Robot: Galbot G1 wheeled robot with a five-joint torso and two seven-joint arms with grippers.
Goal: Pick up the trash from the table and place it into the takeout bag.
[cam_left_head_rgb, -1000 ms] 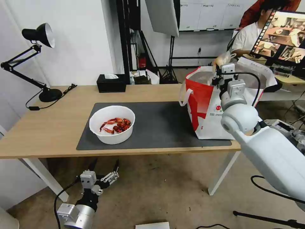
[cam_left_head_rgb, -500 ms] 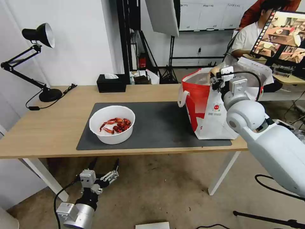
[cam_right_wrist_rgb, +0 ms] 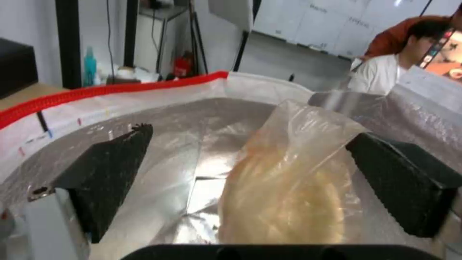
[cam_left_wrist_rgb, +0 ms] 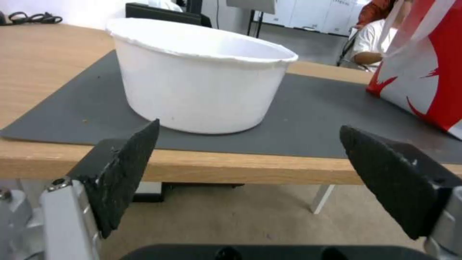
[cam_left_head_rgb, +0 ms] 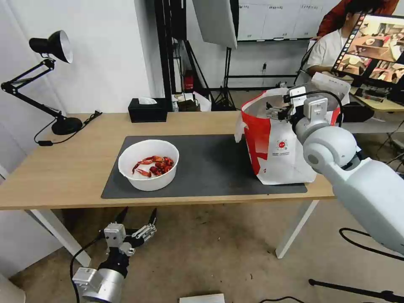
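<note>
The right tool sits at the mouth of the bag, which stands on the right end of the desk, partly on the grey mat. Its fingers are spread wide and hold nothing. In the right wrist view the beige pouch lies inside the bag against the silver lining, between the two fingers; whether it touches either of them cannot be told.

The white bowl with red crayfish shells stands on the left part of the mat, well apart from the bag.

The left tool is held level in front of the near edge of the desk, short of the bowl, with its fingers wide apart and empty. In the left wrist view the bowl stands just beyond them on the mat.

A black tissue box sits at the far edge of the desk, and a black lamp stands at its far left.
</note>
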